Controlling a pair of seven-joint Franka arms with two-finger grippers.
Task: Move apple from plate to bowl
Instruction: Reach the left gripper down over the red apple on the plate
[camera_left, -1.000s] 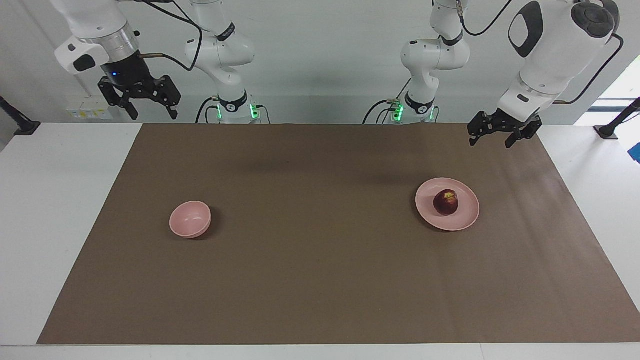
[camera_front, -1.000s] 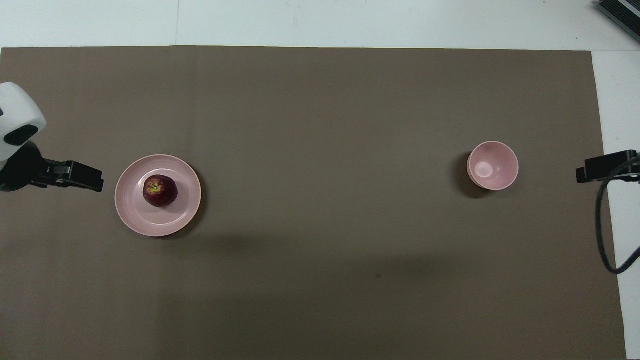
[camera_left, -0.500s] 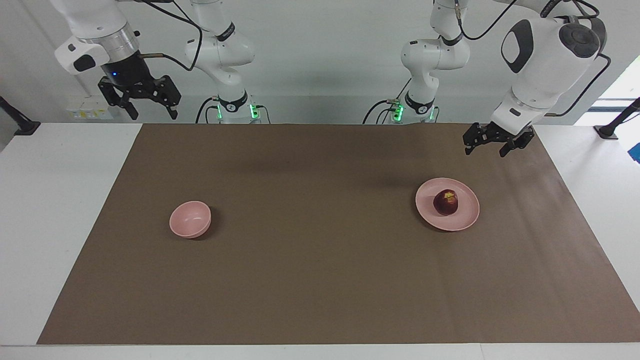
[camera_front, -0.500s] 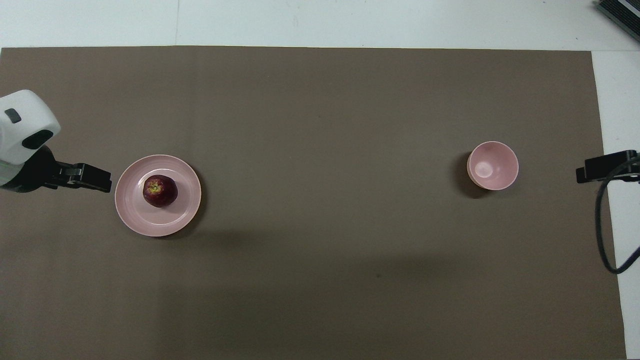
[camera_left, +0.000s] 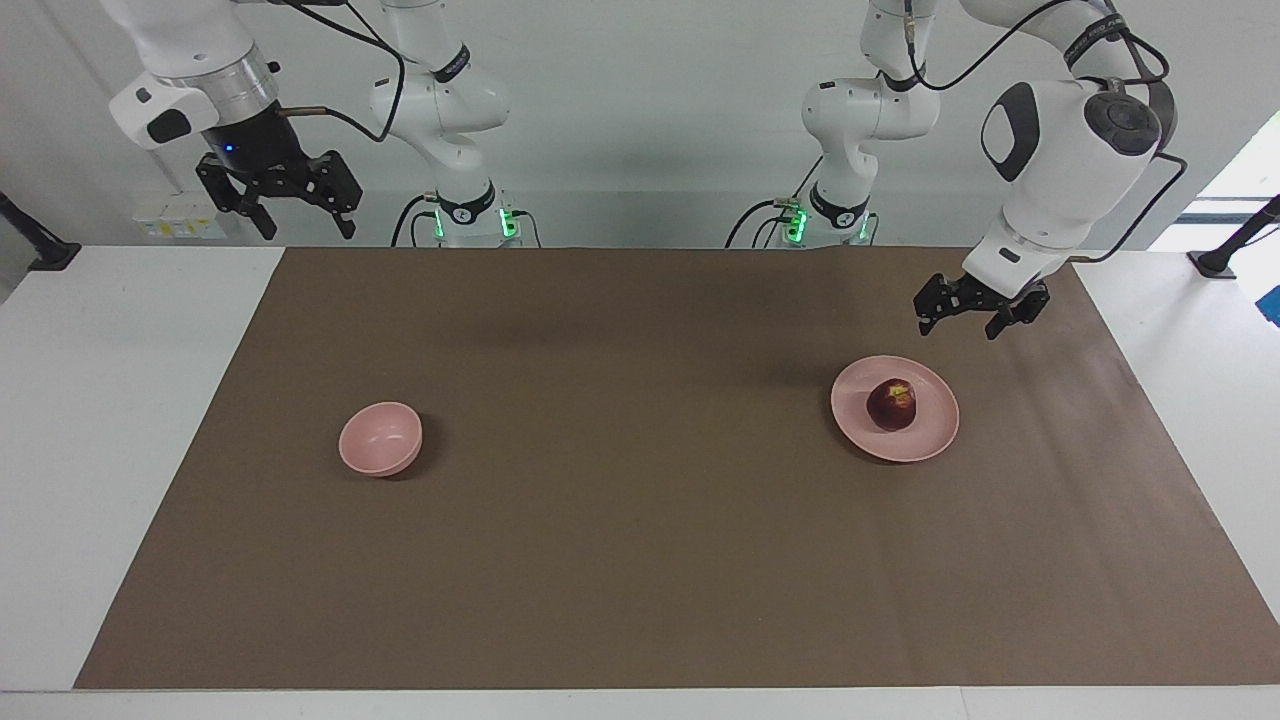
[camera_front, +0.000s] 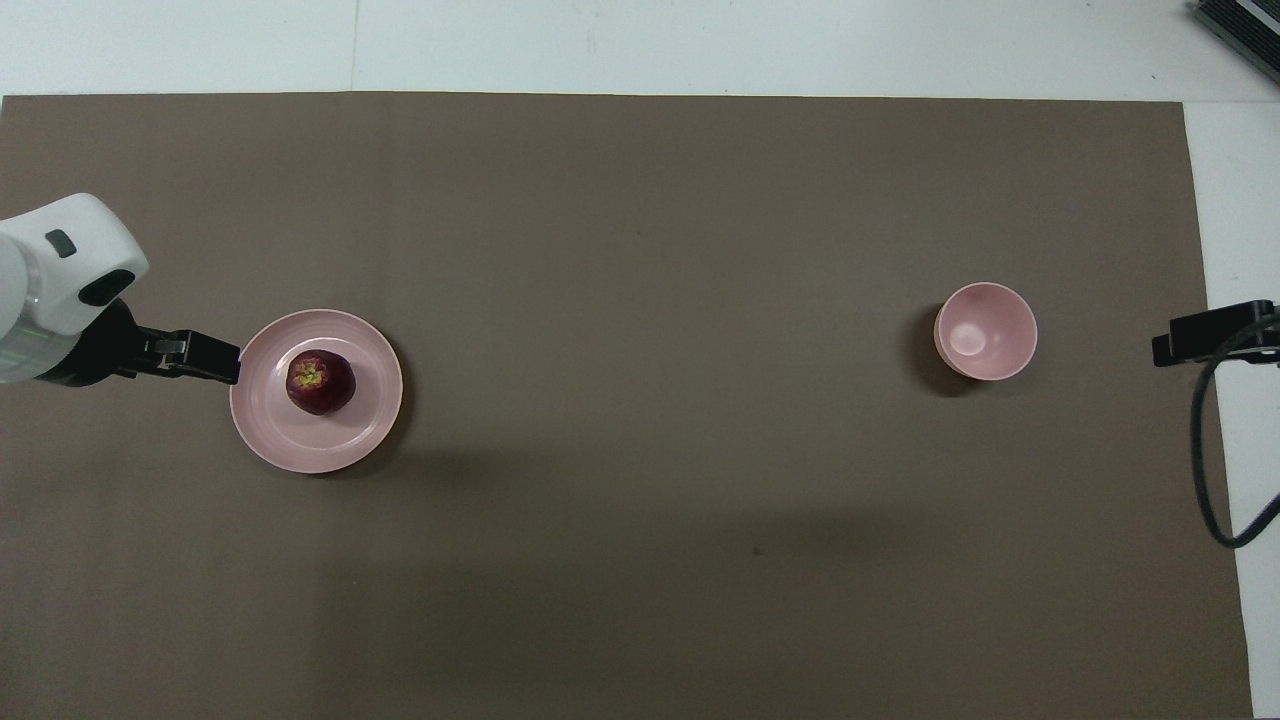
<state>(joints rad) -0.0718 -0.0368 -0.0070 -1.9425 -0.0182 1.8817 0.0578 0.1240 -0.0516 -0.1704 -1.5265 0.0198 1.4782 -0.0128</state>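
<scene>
Two Franka arms stand at the table's robot end, and both grippers hang in the air with nothing in them. Toward the left arm's end of the brown mat, the apple sits upright on the plate, a little off the plate's middle, with its yellowish patch turned upward. The apple is dark red and narrower than the plate's flat floor. Well apart from it, toward the right arm's end of the mat, the bowl stands upright with its hollow showing. Plate and bowl lie about equally far from the robots.

Over the mat, just beside the plate's rim at the left arm's end, the left gripper hangs, raised clear of both plate and apple. Its fingers are spread apart and point downward, touching nothing. In the overhead view the left gripper shows as a dark bar whose tip reaches the edge of the plate, while the apple lies uncovered.

Meanwhile the right arm waits, its right gripper held high above its own end of the mat, fingers spread wide.
</scene>
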